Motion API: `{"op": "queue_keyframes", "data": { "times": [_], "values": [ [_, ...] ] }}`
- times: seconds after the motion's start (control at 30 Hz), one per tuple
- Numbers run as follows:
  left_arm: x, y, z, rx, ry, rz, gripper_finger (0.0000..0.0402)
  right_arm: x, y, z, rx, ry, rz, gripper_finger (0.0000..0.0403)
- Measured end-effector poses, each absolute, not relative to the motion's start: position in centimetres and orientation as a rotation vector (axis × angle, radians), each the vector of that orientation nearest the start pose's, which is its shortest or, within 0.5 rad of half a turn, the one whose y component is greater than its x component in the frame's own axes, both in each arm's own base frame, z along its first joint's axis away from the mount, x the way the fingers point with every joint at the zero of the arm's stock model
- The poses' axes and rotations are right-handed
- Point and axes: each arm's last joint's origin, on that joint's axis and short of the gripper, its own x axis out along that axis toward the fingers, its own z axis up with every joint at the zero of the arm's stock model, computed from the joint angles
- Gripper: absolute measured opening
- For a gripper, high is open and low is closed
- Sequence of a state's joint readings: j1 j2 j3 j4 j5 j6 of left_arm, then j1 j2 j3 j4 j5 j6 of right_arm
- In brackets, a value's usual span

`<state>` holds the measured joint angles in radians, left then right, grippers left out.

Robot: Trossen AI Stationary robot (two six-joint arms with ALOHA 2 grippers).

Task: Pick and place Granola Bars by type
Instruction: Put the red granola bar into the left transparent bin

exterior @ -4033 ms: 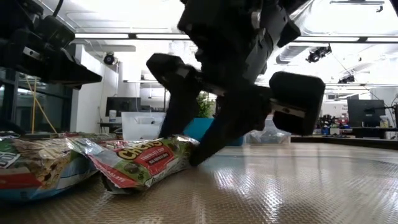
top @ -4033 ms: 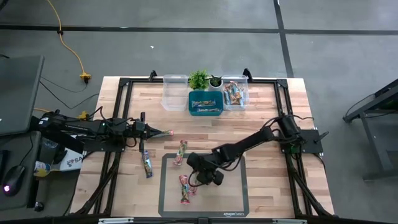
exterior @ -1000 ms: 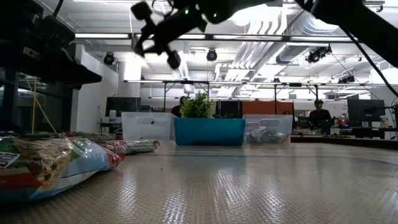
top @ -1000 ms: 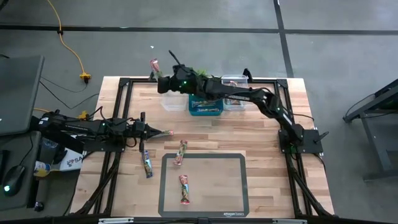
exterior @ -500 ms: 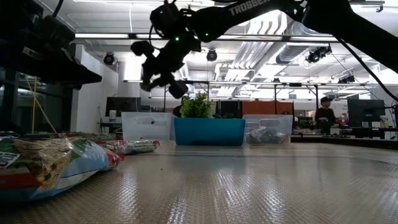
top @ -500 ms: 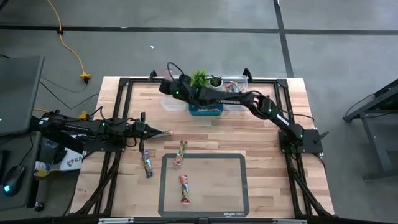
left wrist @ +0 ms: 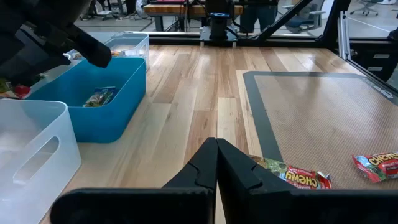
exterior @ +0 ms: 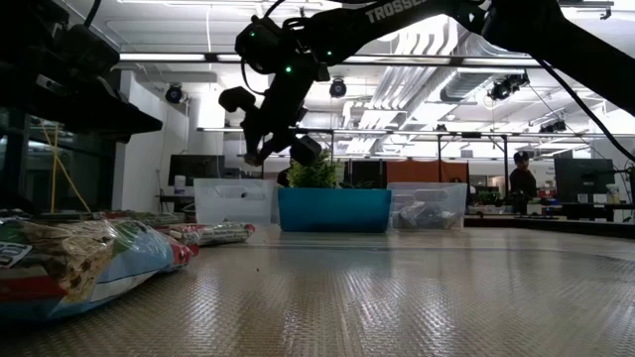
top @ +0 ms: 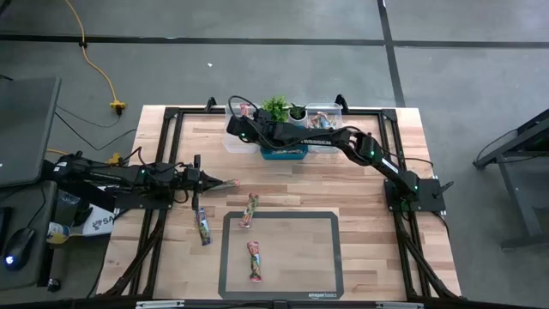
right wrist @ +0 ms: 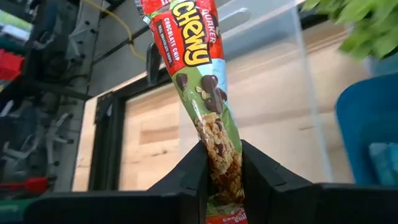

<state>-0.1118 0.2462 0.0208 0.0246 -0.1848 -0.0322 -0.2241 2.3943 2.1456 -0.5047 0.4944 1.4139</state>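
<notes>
Slim red-and-green shiny-wrapped granola bar [right wrist: 200, 74] marked "Chewy" and "chocolate chip", with a picture of chips and oats on the wrapper, pinched at its lower part between the right end effector [right wrist: 224, 167] fingers, above the clear plastic bin [top: 241, 137] at the far left of the row of containers. Seen from above as a small red tip [top: 244, 109] over that bin's far edge.

On the table [top: 369, 180], four more multicoloured shiny-wrapped bars: one on the dark rectangular mat [top: 309, 257] near the front [top: 255, 261], one at the mat's far left corner [top: 250, 209], one left of the mat on bare wood [top: 202, 225], one by the left end effector's fingertips.

Clear bin: contents not discernible. Blue plastic bin [top: 284, 143] in the middle, holding a wrapped bar [left wrist: 99, 97]. Clear bin on the right [top: 324, 126], holding several wrapped bars. Small green plant [top: 274, 108] just behind the blue bin.

Left end effector [top: 227, 183] low over the left side of the table, fingers pressed together, holding nothing.
</notes>
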Motion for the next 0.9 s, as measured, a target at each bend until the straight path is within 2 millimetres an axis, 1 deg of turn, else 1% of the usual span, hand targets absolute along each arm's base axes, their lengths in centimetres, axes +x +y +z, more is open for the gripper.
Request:
{"op": "queue_keyframes", "data": {
  "times": [0.17,0.33,0.43,0.53,0.63,0.73,0.9],
  "values": [
    [11.0,-0.7,15.2,-0.002,0.197,0.076,0.0001,51.3,-13.8,21.5,1.135,0.174,-1.125,0.0057],
    [11.0,-0.7,15.2,-0.002,0.198,0.075,0.0001,51.0,-15.0,21.4,1.156,0.199,-1.113,0.0058],
    [11.0,-0.7,15.2,-0.002,0.198,0.075,0.0001,50.8,-15.8,21.4,1.135,0.209,-1.116,0.0062],
    [11.0,-0.7,15.2,-0.002,0.198,0.076,0.0001,50.7,-16.3,21.4,1.148,0.233,-1.083,0.0067],
    [11.0,-0.7,15.2,-0.002,0.198,0.075,0.0001,50.9,-16.3,21.6,1.154,0.224,-1.059,0.0071],
    [11.0,-0.7,15.2,-0.002,0.198,0.075,0.0001,51.2,-16.0,21.8,1.116,0.199,-1.038,0.0078],
    [11.0,-0.7,15.2,-0.002,0.198,0.076,0.0001,51.4,-16.0,22.1,1.116,0.173,-1.017,0.0096]
  ]
}}
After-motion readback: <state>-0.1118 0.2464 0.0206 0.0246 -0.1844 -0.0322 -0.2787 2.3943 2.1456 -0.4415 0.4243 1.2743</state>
